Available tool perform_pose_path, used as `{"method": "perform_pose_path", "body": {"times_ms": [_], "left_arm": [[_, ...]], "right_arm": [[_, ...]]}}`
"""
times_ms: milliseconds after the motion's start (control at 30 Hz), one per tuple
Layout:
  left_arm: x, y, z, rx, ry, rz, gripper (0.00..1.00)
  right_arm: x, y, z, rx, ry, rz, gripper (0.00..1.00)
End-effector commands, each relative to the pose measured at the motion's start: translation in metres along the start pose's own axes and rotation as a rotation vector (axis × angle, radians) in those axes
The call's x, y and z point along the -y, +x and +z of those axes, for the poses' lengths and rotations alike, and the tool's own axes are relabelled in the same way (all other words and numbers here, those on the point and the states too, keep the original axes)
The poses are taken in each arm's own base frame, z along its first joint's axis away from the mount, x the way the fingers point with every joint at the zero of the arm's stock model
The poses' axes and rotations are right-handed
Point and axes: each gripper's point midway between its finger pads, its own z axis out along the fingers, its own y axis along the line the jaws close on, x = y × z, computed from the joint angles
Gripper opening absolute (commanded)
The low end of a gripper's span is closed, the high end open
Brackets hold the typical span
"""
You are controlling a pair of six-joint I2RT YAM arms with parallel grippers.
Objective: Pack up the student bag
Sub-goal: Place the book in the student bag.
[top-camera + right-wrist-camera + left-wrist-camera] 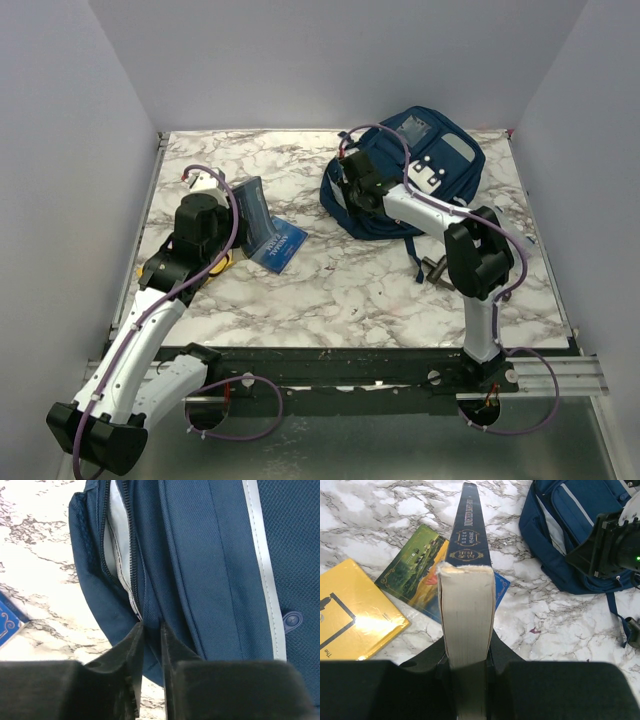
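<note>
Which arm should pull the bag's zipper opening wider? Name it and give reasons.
Right. The right gripper sits at the student bag's zipper opening, jaws nearly together; the left gripper is clamped on a thick book, well apart from the bag.

Student bag (445, 140) (580, 510) (200, 555), navy blue fabric backpack, grey stripes, lying flat and front-up at the far right of the desk (330, 280), side zip partly open showing pale lining, one strap trailing toward the desk's near edge

Bright even light, soft shadows, glare on yellow book (367, 625).
</note>
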Motion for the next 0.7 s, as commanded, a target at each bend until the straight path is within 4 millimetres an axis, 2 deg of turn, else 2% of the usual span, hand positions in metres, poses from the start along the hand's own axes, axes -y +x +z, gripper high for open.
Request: {"method": "perform_pose_path", "body": {"times_ms": [0, 33, 100, 167, 300, 467, 667], "left_arm": [[0.017, -0.033, -0.007, 0.139, 0.075, -0.004, 0.0], [0.017, -0.033, -0.007, 0.136, 0.076, -0.004, 0.0], [0.017, -0.032, -0.006, 0.133, 0.079, -0.006, 0.0], [0.019, -0.031, -0.005, 0.127, 0.085, -0.011, 0.0], [0.03, -0.029, -0.003, 0.107, 0.133, -0.05, 0.0], [0.056, -0.029, -0.008, 0.039, 0.254, -0.187, 0.0], [0.089, -0.042, -0.009, -0.019, 0.387, -0.382, 0.0]], "right_arm": [[0.008, -0.009, 0.013, 0.02, 0.052, -0.034, 0.07], [0.009, -0.01, 0.012, 0.011, 0.056, -0.044, 0.01], [0.01, -0.016, 0.004, 0.0, 0.059, -0.053, 0.0], [0.01, -0.03, -0.009, 0.026, 0.051, -0.059, 0.0], [0.01, -0.066, -0.047, 0.124, 0.022, -0.063, 0.0], [0.002, -0.106, -0.092, 0.243, -0.074, -0.087, 0.0], [-0.011, -0.144, -0.139, 0.369, -0.346, -0.028, 0.0]]}}
